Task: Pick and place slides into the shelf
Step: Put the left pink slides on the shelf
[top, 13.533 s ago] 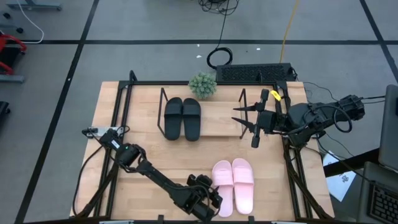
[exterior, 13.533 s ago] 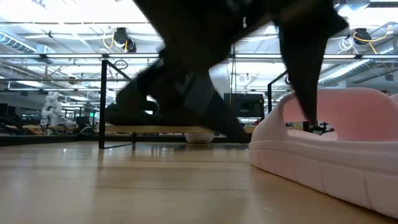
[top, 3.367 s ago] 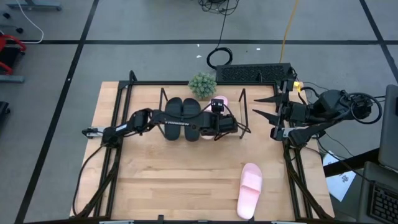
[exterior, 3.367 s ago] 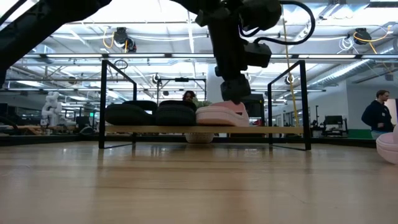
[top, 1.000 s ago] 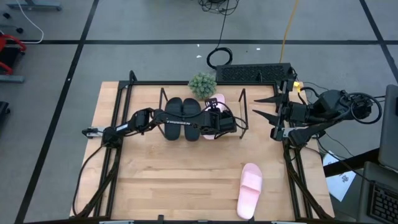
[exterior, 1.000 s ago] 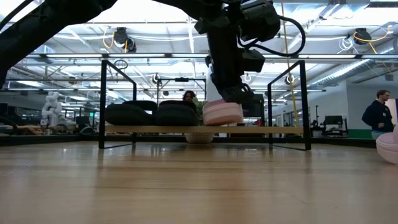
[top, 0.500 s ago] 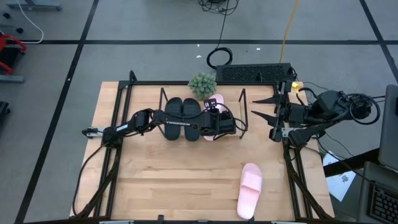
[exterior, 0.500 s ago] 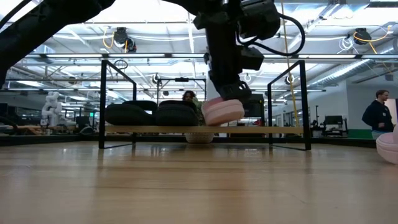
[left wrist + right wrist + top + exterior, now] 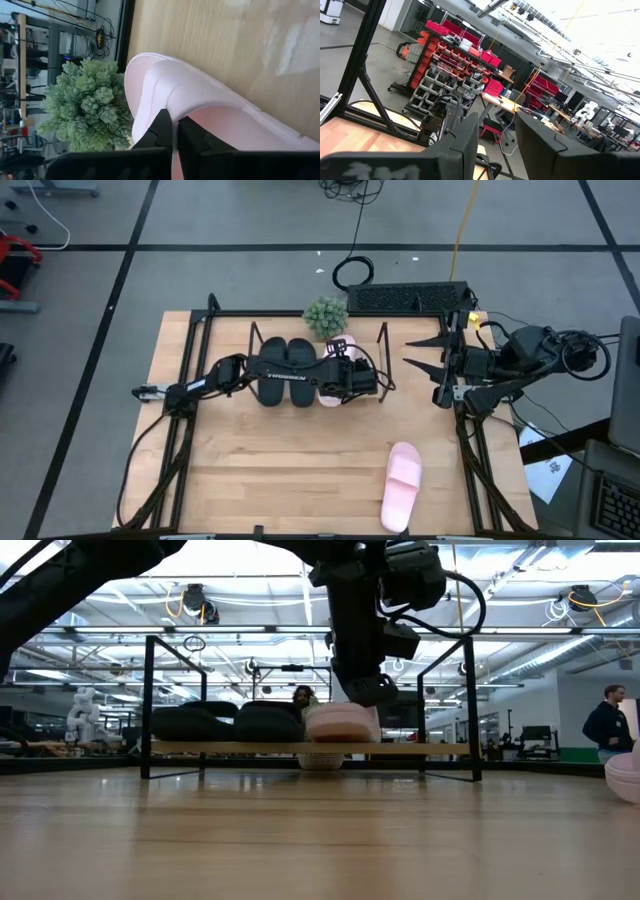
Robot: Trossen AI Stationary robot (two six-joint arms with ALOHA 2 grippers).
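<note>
We are pinching a pink slide (image 9: 210,107) with our left gripper (image 9: 174,131), fingers pressed tight on the edge of its strap. In the low view the slide (image 9: 343,724) is resting on or just above the shelf (image 9: 310,748) board, just right of the black pair (image 9: 232,722), under the left gripper (image 9: 362,690). From above, the slide's far end (image 9: 347,343) is poking out beyond the gripper (image 9: 345,378), close to the plant (image 9: 326,316) behind the shelf (image 9: 384,350).

Our right gripper (image 9: 428,367) is hovering at the right edge of the table (image 9: 250,470), well apart from the shelf, fingers spread and holding nothing. The second pink slide (image 9: 402,487) is lying on the table near the front, right of centre.

As we judge it, the main risk is dragging the light shelf along: the grip on the slide is firm, and any sideways push through the slide or the wrist against the wire frame could be shoving the whole rack and the black pair with it. Pushing farther could also be running the toe into the plant and knocking it over. Letting go while the slide is sitting crooked or half off the board could be leaving too little room for the last slide. We cannot tell whether the sole is lying flat yet.
</note>
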